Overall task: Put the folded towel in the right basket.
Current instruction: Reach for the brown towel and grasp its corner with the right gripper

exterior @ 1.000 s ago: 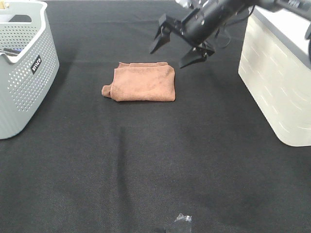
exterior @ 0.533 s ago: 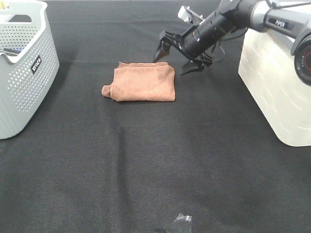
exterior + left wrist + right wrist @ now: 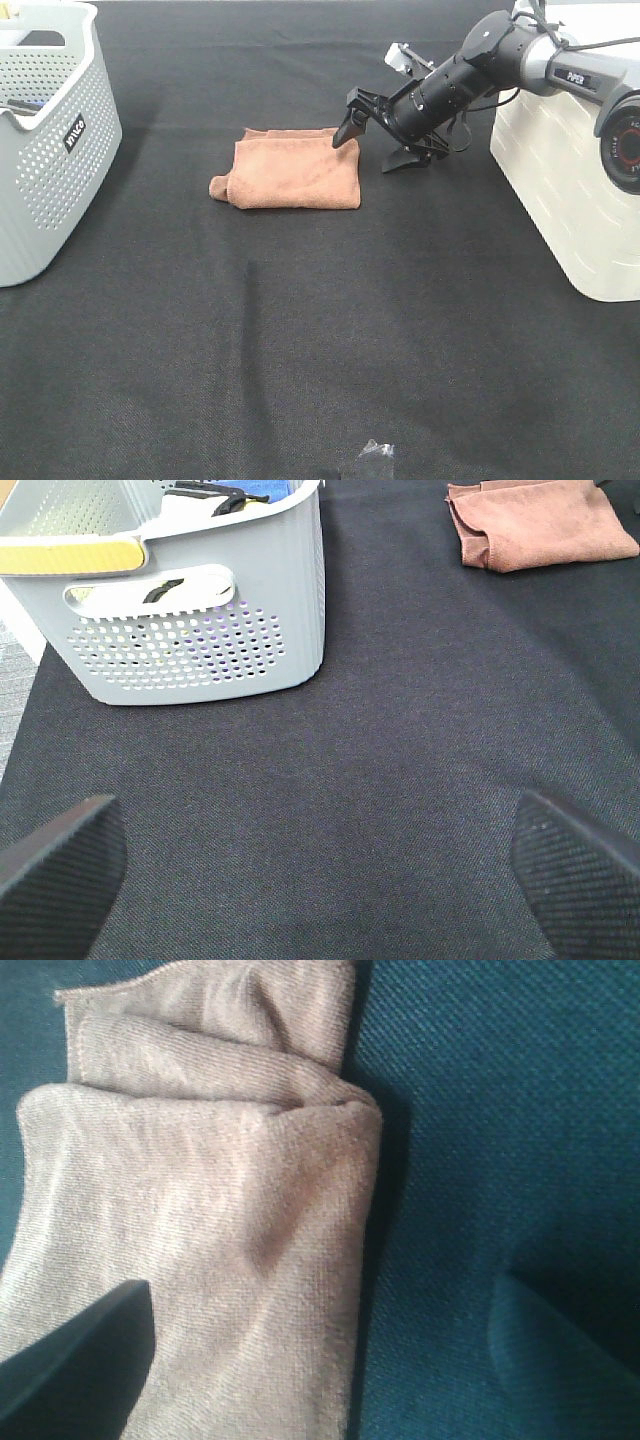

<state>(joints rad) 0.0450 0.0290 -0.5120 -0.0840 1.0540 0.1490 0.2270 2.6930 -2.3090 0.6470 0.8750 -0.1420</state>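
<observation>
The folded brown towel (image 3: pixel 290 170) lies flat on the black table cloth, left of centre toward the back. My right gripper (image 3: pixel 372 148) is open and low at the towel's right far corner, one fingertip at the towel's edge and the other on the cloth beside it. In the right wrist view the towel (image 3: pixel 200 1220) fills the left, and the gripper (image 3: pixel 320 1360) straddles its edge. The right basket (image 3: pixel 570 170) is white and stands at the right edge. My left gripper (image 3: pixel 320 880) is open and empty over bare cloth, with the towel (image 3: pixel 540 525) far from it.
A grey perforated basket (image 3: pixel 45 130) with items inside stands at the left edge; it also shows in the left wrist view (image 3: pixel 190 610). A small dark object (image 3: pixel 375 460) sits at the front edge. Black cloth (image 3: pixel 320 330) covers the table.
My right gripper has come down and moved slightly right, from above the towel's far edge to table level at its right far corner. The towel has not moved.
</observation>
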